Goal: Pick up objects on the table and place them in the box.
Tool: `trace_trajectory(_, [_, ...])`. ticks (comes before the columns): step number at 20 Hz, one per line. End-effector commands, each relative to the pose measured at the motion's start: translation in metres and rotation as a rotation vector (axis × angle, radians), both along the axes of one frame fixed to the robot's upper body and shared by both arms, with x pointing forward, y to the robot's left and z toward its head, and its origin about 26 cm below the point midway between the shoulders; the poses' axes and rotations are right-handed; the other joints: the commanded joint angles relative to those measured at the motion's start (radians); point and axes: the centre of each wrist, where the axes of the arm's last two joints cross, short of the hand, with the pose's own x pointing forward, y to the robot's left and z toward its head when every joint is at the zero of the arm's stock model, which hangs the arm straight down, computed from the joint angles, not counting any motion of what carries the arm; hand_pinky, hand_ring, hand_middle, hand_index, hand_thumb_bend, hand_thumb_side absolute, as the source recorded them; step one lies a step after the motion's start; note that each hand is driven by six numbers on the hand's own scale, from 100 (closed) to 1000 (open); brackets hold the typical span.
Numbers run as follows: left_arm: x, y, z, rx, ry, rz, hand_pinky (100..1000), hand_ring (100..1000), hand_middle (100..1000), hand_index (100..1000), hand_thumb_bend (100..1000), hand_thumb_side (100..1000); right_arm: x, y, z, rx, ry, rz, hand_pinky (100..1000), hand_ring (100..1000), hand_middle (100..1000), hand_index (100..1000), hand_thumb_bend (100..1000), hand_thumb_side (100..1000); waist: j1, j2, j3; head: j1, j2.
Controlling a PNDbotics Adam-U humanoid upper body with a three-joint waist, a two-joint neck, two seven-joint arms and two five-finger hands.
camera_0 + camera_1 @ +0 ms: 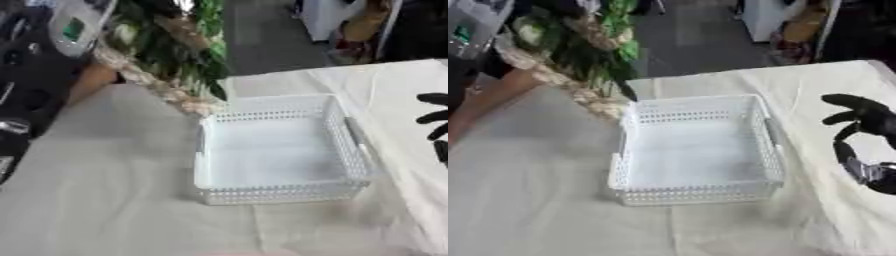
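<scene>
Hovering right hand [866, 120] at 3 o'clock of box [697, 150], fingers spread wide, holding nothing. Box sits mid-counter [527, 200], looks empty. Green plant visible, held up near the box's far left corner.

White perforated plastic box [280, 150] (slightly glossy), matt cream cloth table [105, 200]

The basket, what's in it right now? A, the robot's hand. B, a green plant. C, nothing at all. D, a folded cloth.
C: the white basket shows only its bare floor, while the right hand hangs off to its right over the cloth, and the plant is held up near its far left corner.
</scene>
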Motion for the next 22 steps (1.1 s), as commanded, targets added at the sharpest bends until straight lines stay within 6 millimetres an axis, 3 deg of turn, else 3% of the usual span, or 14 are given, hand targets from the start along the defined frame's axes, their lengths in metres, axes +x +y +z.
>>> trace_trajectory(1, [0.0, -0.036, 0.008, 0.027, -0.055, -0.089, 100, 100, 100, 147, 100, 389, 0.002, 0.003, 0.008, -0.025, -0.029, 0.039, 670, 831, 978, 1000, 100, 256, -0.007, -0.008, -0.002, 0.014, -0.017])
trace_trajectory(5, [0.003, -0.076, -0.003, 0.038, -0.05, -0.176, 100, 100, 100, 148, 100, 384, 0.005, 0.012, 0.006, -0.029, -0.031, 0.072, 671, 831, 979, 1000, 100, 249, -0.009, -0.003, -0.012, 0.023, -0.025])
trace_trajectory(8, [0.009, -0.098, -0.024, 0.09, 0.018, -0.224, 100, 100, 100, 151, 100, 352, 0.007, 0.021, 0.005, -0.036, -0.033, 0.103, 673, 834, 983, 1000, 100, 237, -0.006, 0.0, -0.02, 0.036, -0.03])
trace_trajectory(9, [0.012, -0.102, -0.033, 0.114, 0.047, -0.234, 100, 100, 100, 151, 100, 100, 0.008, 0.023, 0.005, -0.043, -0.034, 0.11, 674, 834, 984, 1000, 100, 200, -0.005, 0.001, -0.022, 0.04, -0.031])
trace_trajectory(10, [0.015, -0.104, -0.044, 0.135, 0.077, -0.236, 100, 100, 100, 183, 100, 322, 0.01, 0.027, 0.003, -0.053, -0.029, 0.122, 676, 830, 983, 1000, 100, 266, -0.003, 0.002, -0.023, 0.041, -0.031])
trace_trajectory(11, [0.018, -0.105, -0.051, 0.15, 0.096, -0.234, 100, 100, 100, 183, 100, 322, 0.011, 0.031, 0.001, -0.063, -0.023, 0.13, 676, 830, 983, 1000, 100, 266, -0.002, 0.002, -0.024, 0.041, -0.031])
trace_trajectory(12, [0.023, -0.101, -0.063, 0.187, 0.152, -0.211, 456, 491, 581, 658, 100, 394, 0.012, 0.034, -0.002, -0.08, -0.016, 0.139, 680, 828, 981, 1000, 100, 334, -0.001, 0.003, -0.022, 0.037, -0.03])
trace_trajectory(13, [0.026, -0.099, -0.07, 0.221, 0.2, -0.194, 503, 547, 635, 704, 100, 441, 0.013, 0.037, -0.004, -0.093, -0.01, 0.147, 679, 828, 982, 1000, 100, 344, 0.0, 0.003, -0.021, 0.035, -0.029])
trace_trajectory(14, [0.028, -0.096, -0.072, 0.253, 0.226, -0.178, 743, 838, 875, 876, 389, 809, 0.014, 0.04, -0.007, -0.105, -0.005, 0.156, 679, 824, 972, 1000, 100, 369, 0.0, 0.003, -0.02, 0.032, -0.028])
trace_trajectory(15, [0.028, -0.093, -0.071, 0.285, 0.227, -0.163, 703, 801, 845, 854, 315, 739, 0.014, 0.043, -0.009, -0.115, -0.004, 0.166, 680, 824, 974, 1000, 100, 371, 0.0, 0.003, -0.019, 0.031, -0.028])
trace_trajectory(16, [0.028, -0.091, -0.068, 0.315, 0.214, -0.15, 853, 937, 951, 933, 592, 992, 0.015, 0.044, -0.011, -0.122, -0.005, 0.173, 680, 824, 966, 1000, 100, 357, 0.0, 0.003, -0.018, 0.028, -0.029])
trace_trajectory(17, [0.027, -0.089, -0.064, 0.345, 0.193, -0.136, 891, 960, 966, 943, 641, 1000, 0.015, 0.045, -0.012, -0.126, -0.007, 0.178, 680, 825, 964, 1000, 100, 350, 0.0, 0.003, -0.017, 0.029, -0.029])
trace_trajectory(22, [0.028, -0.081, -0.06, 0.408, 0.129, -0.094, 929, 977, 980, 957, 694, 1000, 0.015, 0.043, -0.013, -0.132, -0.013, 0.177, 680, 825, 961, 1000, 100, 342, -0.002, 0.003, -0.013, 0.031, -0.033])
